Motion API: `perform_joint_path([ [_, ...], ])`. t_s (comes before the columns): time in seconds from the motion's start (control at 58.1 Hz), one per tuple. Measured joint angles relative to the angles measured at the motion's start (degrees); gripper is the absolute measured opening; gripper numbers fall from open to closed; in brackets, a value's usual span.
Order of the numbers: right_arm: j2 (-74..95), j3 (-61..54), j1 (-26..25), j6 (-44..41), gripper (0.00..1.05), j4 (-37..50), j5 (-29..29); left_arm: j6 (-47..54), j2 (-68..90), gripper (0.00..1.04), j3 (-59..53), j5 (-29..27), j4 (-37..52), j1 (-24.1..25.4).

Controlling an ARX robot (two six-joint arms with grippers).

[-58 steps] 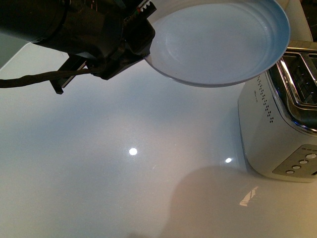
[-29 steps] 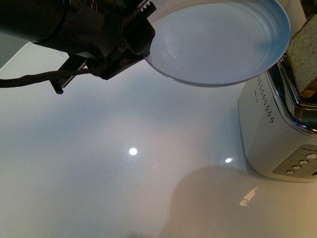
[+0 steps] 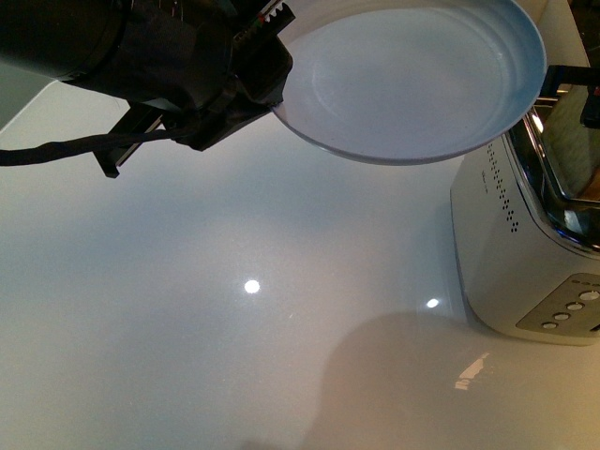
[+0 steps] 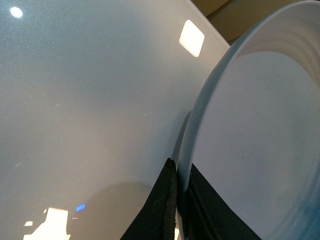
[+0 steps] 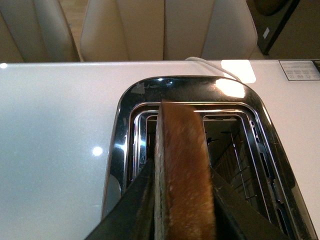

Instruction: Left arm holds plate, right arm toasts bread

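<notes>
Well L of the toaster (image 3: 511, 234), up high: my left claw (image 3: 278, 94), bulky black body, black cable (image 3: 56, 150) trailing off further L. Claw's pinched tight on the plate (image 3: 412, 80) at the rim. L wrist cam shows the rim sitting betw. two dark fingers (image 4: 162, 210), one each side, both touching. Plate's pale blue-grey, round, low rim, inner face toward the front cam, held in the air above the glossy white table (image 3: 234, 356). Its R edge reaches over the toaster's top L corner in the front cam; can't tell if they touch.

Toaster itself: white body, chrome top, rows of small holes on the side facing the plate, a few round buttons (image 3: 567, 312) low on the near end. Stands on the table.

At the toaster's top: bread slice (image 5: 182, 170), brown crust edge up, standing in line w/ one long slot. Front cam gives the bread slice (image 3: 574, 150) only as a brown blur at that slot, so how deep it sits I can't say. My right claw (image 5: 182, 210) is opening around it, dark fingers (image 5: 131, 205) beside each flat face. 2nd slot just beside it shows wire guides. Beyond the toaster: white cord (image 5: 200, 61) on the table, then pale chair backs (image 5: 150, 30).
</notes>
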Motion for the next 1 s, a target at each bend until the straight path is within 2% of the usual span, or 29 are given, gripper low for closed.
perform_joint_path([
  [0.103, -3.5, -1.9, -0.5, 1.9, 0.59, 0.1, 1.2, 0.0, 0.0, 0.03, 0.0, 0.0, 0.0, 0.0],
  [0.241, -11.1, -3.7, -1.8, 2.9, 0.81, -1.6, 2.6, 0.0, 0.0, 0.03, 0.0, 0.0, 0.0, 0.0],
  [0.344, -18.5, -5.6, -2.5, 3.5, 0.96, -6.1, 4.4, 0.0, 0.0, 0.03, 0.0, 0.0, 0.0, 0.0],
  [0.396, -20.4, -6.1, -2.7, 3.7, 0.97, -6.7, 4.8, 0.0, 0.0, 0.03, 0.0, 0.0, 0.0, 0.0],
  [0.448, -21.7, -6.2, -2.9, 3.5, 0.95, -6.4, 4.3, 0.0, 0.0, 0.03, 0.0, 0.0, 0.0, 0.0],
  [0.534, -21.6, -11.4, -5.0, -1.3, 0.81, 7.8, -9.8, 0.0, 0.0, 0.03, 0.0, 0.2, 0.0, -0.1],
  [0.585, -22.3, -14.6, -5.6, -3.4, 0.72, 12.8, -14.4, 0.0, 0.0, 0.03, 0.0, 0.2, 0.0, -0.1],
  [0.775, -28.8, -21.1, -6.9, -6.0, 0.41, 14.6, -16.6, 0.0, 0.0, 0.03, 0.0, 0.0, 0.0, 0.0],
  [0.843, -30.8, -22.8, -8.8, -6.4, 0.3, 14.1, -19.9, 0.0, 0.0, 0.03, 0.0, 0.0, 0.0, 0.0],
  [0.998, -35.8, -26.3, -10.5, -6.8, 0.05, 12.3, -20.1, 0.0, 0.0, 0.03, 0.0, 0.0, 0.0, 0.0],
])
